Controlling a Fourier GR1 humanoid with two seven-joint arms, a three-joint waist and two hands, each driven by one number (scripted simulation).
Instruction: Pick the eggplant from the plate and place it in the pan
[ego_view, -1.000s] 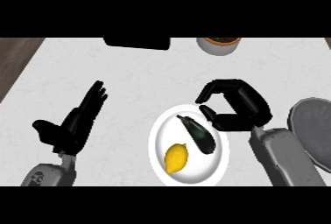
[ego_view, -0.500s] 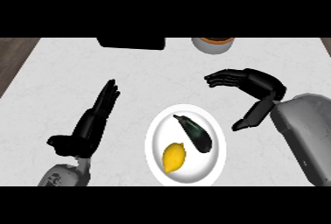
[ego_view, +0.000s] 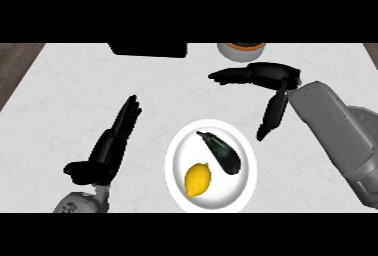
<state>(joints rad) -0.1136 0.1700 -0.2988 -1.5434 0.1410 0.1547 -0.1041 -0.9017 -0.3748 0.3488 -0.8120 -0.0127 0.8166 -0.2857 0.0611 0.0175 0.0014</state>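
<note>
Clearly the pick is not yet made: the dark purple, elongated eggplant (ego_view: 221, 152) lies untouched on the white round plate (ego_view: 177, 150), beside a yellow lemon (ego_view: 198, 180). Above and to the right of the plate, the right hand (ego_view: 258, 76) hovers over the pale marbled worktop (ego_view: 74, 90), empty, fingers relaxed and extended. At the lower left rests the left hand (ego_view: 111, 145), fingers straight. No pan can be identified with certainty. Next, the right hand would need to descend onto the eggplant and close around it.

I see a pale, stone-like matt counter (ego_view: 88, 80), a smooth white plate (ego_view: 177, 165), a glossy dark eggplant (ego_view: 221, 152), and a matt yellow lemon (ego_view: 198, 180).
</note>
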